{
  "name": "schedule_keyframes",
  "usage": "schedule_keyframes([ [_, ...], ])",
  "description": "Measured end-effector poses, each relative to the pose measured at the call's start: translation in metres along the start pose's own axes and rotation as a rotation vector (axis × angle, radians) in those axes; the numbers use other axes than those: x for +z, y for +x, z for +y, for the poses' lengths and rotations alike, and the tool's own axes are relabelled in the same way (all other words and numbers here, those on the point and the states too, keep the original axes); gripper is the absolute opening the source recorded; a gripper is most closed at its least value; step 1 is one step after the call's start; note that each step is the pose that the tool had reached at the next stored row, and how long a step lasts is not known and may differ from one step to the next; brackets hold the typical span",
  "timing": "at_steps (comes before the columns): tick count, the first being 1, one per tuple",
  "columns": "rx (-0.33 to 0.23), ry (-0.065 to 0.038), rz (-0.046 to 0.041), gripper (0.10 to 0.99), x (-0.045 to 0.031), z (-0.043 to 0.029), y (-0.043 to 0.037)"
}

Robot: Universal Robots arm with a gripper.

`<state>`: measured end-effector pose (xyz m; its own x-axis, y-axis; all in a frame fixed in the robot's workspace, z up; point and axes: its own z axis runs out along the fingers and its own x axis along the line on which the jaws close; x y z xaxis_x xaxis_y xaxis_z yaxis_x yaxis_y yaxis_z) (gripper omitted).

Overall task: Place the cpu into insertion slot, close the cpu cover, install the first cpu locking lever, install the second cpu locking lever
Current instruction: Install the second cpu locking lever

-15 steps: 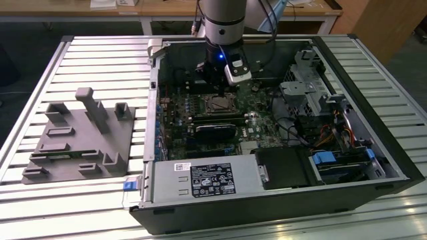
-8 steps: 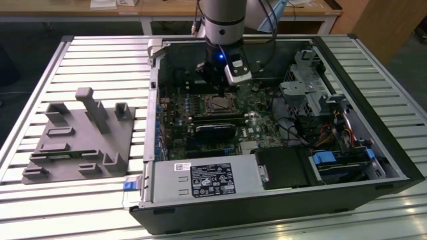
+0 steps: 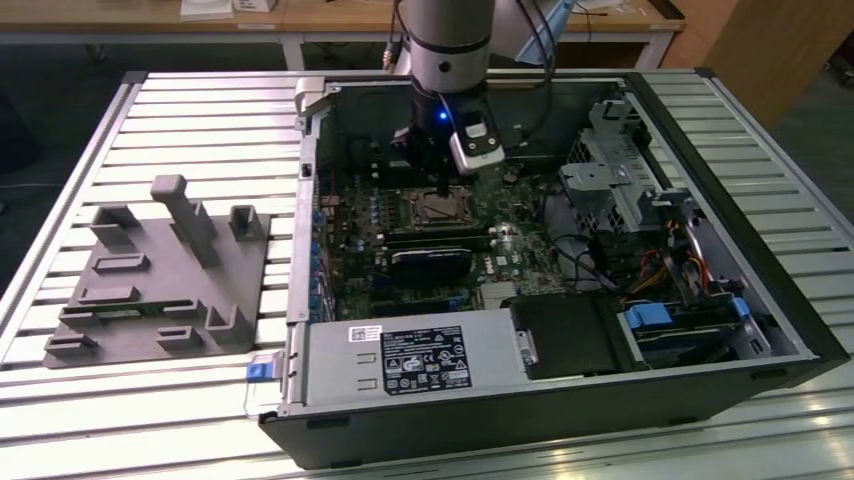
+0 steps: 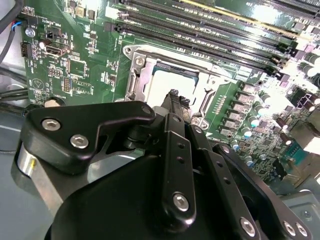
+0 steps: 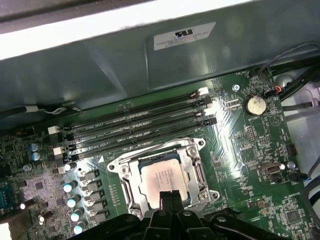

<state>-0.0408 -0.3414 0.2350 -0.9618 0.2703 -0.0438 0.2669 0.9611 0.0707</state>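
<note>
The black gripper (image 5: 171, 199) is hovering just over the silvery-grey square cpu (image 5: 161, 178) — its fingers are sitting pressed together, holding nothing. The chip is lying in the metal-rimmed insertion slot (image 5: 195, 172).

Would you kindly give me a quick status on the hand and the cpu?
Hand hovering at the edge of the cpu cover, fingers together, holding nothing. Cpu seated in insertion slot, cover down around it. Nothing in the way.

Cpu (image 5: 160, 179) top: silvery matt metal. Cpu cover (image 5: 195, 172): shiny bare metal. Gripper (image 4: 175, 100): matt black. Desk (image 3: 200, 130): ribbed, brushed metal.
</note>
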Motion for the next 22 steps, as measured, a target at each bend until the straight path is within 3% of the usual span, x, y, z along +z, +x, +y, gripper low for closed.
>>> schedule_keyframes([
  [22, 0.0, 0.003, -0.0009, 0.106, -0.0015, -0.0214, -0.006],
])
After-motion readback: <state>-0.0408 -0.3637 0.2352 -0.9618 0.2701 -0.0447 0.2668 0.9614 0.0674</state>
